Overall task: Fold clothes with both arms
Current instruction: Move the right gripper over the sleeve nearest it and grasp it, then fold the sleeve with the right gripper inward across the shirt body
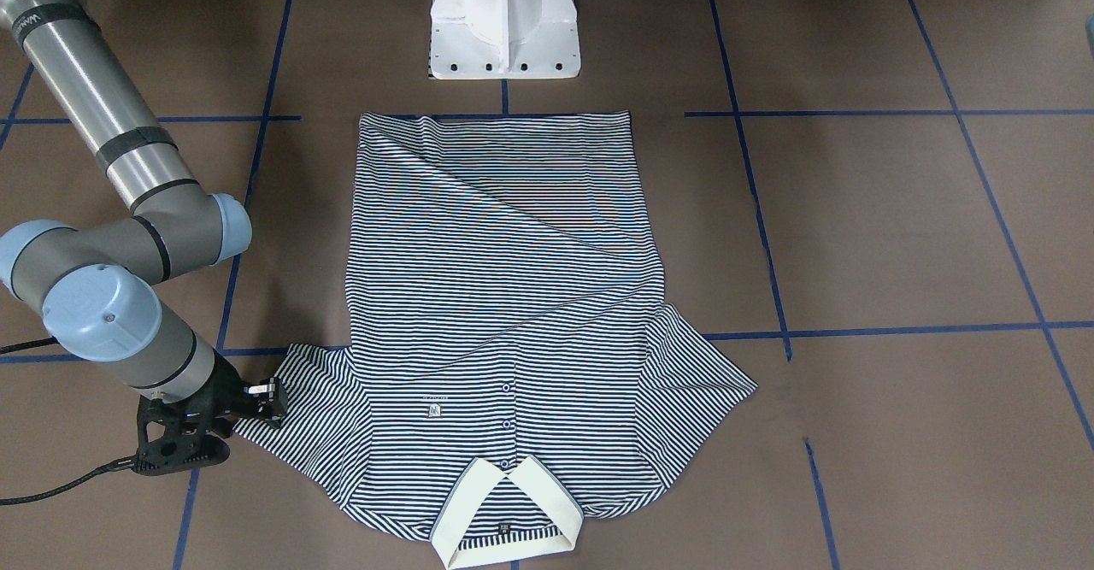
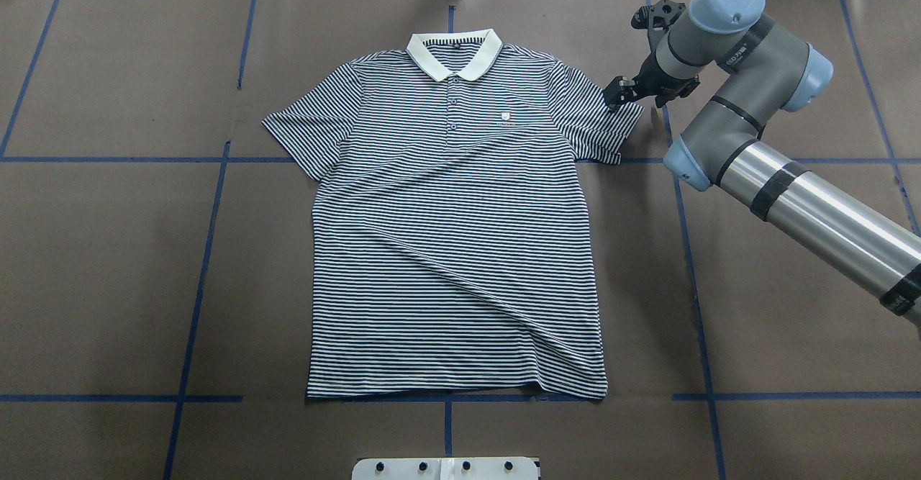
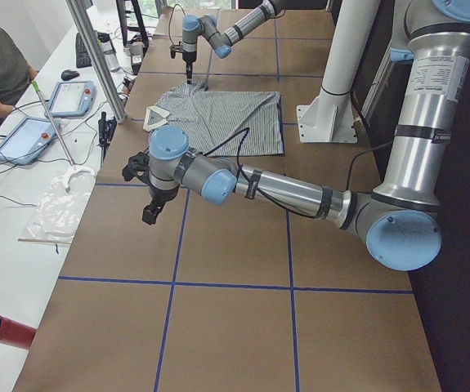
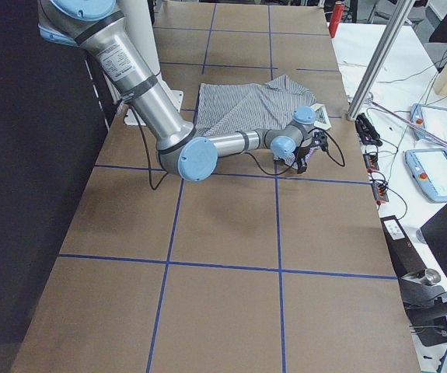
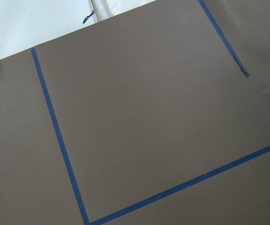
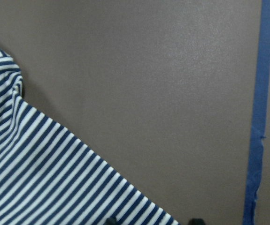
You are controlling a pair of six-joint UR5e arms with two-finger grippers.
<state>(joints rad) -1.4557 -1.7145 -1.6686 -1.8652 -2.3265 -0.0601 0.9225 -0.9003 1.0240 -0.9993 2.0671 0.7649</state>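
Done: nothing folded yet; polo shirt (image 2: 453, 235) lies flat, front up, mid-frame on the table (image 2: 108, 264), collar (image 2: 453, 54) at the top of the overhead view
Right side: right gripper (image 2: 617, 96) at the sleeve (image 2: 601, 126) hem, upper right; jaws parted around the cloth edge, not pinching
Left side: left gripper (image 3: 150, 214) over bare table, well apart from the shirt; grip state cannot be told
Remaining: grasp, sleeves, body folds

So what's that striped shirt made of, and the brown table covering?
The shirt looks like soft knit fabric, maybe cotton: matte, limp, with a diagonal crease. The table covering seems matte brown paper or card; flat, no shine, which is unclear.
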